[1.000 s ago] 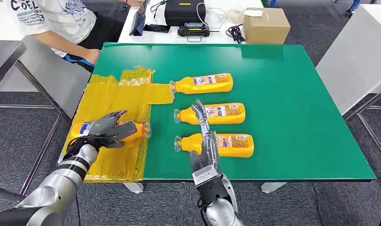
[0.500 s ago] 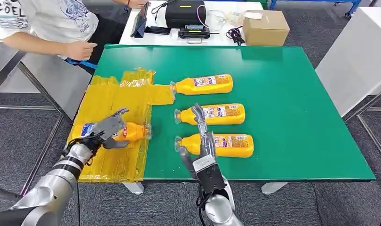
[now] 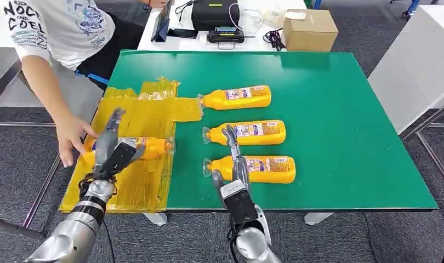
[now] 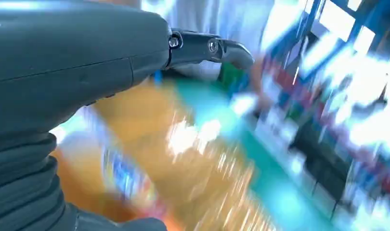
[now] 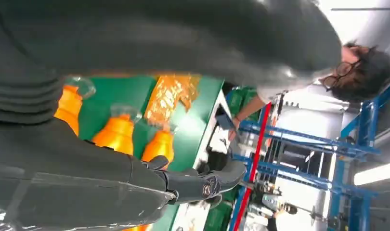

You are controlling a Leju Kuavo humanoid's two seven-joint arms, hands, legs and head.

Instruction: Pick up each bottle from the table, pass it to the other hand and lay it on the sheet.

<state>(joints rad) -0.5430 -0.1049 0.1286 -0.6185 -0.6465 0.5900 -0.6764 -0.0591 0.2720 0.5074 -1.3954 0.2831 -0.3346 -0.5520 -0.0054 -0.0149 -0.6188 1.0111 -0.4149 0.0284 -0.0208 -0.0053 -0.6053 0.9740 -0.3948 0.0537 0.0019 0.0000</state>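
Fingers (image 3: pixel 113 121) spread above bottle (image 3: pixel 152 147)

Left hand (image 3: pixel 111 150) let go of bottle (image 3: pixel 148 147), fingers now spread, lifted above it. Person's hand (image 3: pixel 70 137) arrived just beside left hand.

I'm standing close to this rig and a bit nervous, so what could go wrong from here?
1. A person's hand reaches onto the yellow sheet right beside the left hand, so a sudden arm move could strike it.
2. The bottle on the sheet lies on its side on crinkled film near the table's edge and might roll off.
3. The right hand hovers over the nearest bottle and could nudge it.
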